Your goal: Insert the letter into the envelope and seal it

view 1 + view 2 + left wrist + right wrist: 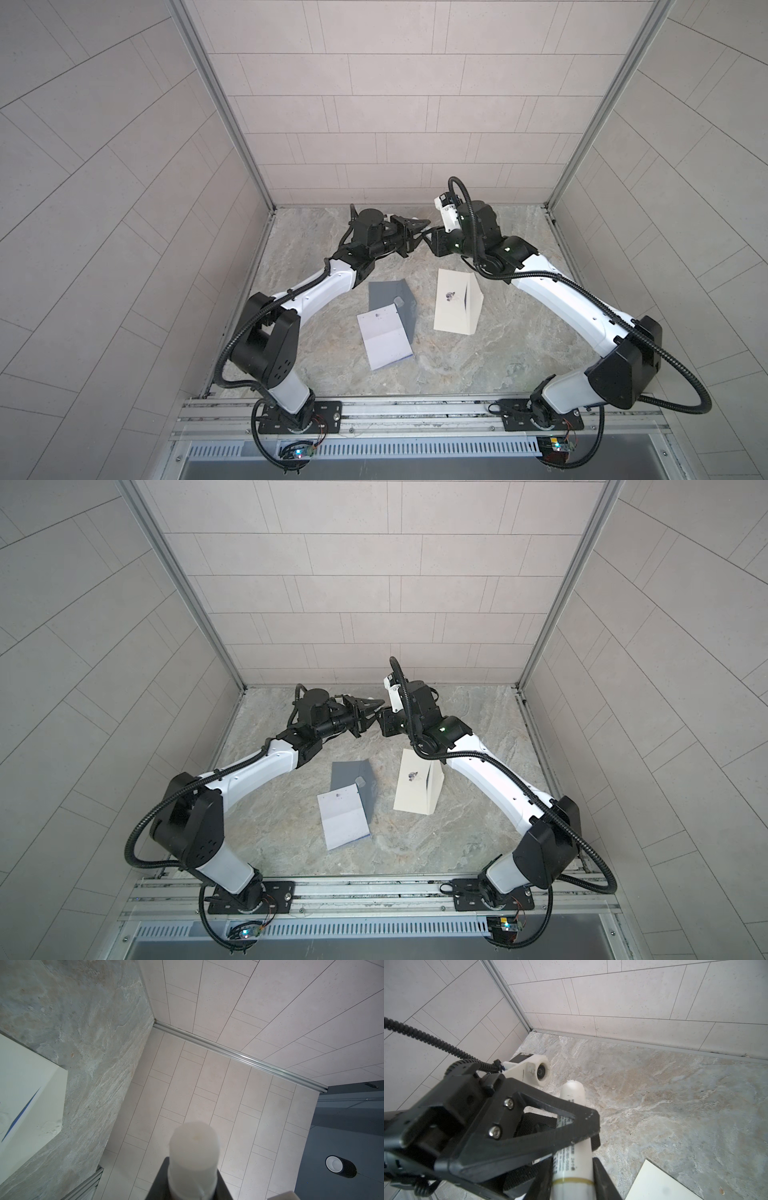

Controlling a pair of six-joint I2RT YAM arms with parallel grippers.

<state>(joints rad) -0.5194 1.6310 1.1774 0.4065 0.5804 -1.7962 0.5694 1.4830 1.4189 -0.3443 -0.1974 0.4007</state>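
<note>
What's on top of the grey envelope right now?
The letter overlaps the near part of the grey envelope, and a small pale cap-like thing sits on it. The envelope under the letter is partly hidden; whether anything is inside cannot be seen.

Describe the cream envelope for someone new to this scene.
On the marble tabletop, between the left arm and right arm, lie two envelopes. The cream envelope is nearer the right arm. It bears a small dark smudge; its neighbour, the grey envelope, adjoins a pale sheet.

My marbled grey-beige stone tabletop (478,365) carries 3 papers.
A creased white sheet (384,340) overlaps a grey open-flapped envelope (390,297); a cream open-flapped envelope (455,305) lies apart.
</note>
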